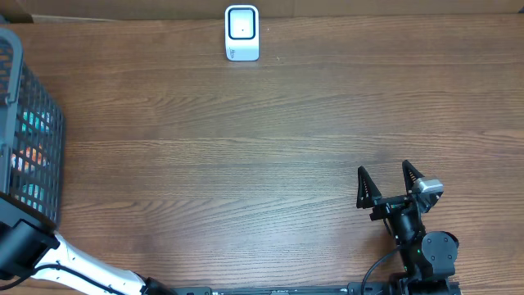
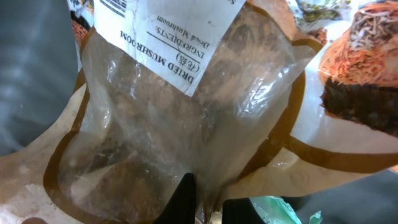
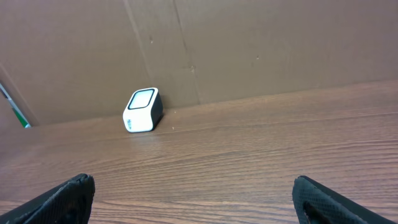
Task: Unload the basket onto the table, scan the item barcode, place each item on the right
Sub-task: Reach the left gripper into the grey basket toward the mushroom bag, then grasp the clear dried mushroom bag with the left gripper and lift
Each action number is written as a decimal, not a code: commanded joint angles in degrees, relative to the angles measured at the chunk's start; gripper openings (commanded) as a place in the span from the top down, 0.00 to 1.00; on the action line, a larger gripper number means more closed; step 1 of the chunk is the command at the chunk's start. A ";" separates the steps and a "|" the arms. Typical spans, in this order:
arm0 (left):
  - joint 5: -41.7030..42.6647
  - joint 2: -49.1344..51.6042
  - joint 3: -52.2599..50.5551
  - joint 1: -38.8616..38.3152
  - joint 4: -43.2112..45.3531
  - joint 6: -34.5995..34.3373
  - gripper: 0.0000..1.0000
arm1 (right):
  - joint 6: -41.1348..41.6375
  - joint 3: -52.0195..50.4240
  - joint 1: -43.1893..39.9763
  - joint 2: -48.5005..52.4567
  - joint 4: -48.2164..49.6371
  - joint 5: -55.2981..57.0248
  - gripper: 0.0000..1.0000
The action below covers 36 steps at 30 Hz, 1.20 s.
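Where wooden table meets cardboard wall, white scanner

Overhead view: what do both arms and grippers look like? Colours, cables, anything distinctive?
Right gripper: black, two tapered pointed fingers, a silver-grey block beside them. Right arm: black rounded joints, black cable looping at its base. Left arm: white tubular link, black joint housing. Left gripper: fingertips out of sight at the left edge.
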 commanded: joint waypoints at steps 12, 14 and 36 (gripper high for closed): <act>2.73 -9.46 9.14 -0.83 -5.29 -4.11 0.96 | -0.07 -0.59 0.31 -0.33 0.26 0.55 0.00; 5.38 -12.31 9.57 -0.94 -4.24 -4.28 0.96 | -0.04 -0.59 0.31 -0.33 0.26 0.57 0.00; -2.89 -14.25 0.22 0.00 -5.64 -4.66 0.19 | -0.04 -0.59 0.31 -0.33 0.26 0.55 0.00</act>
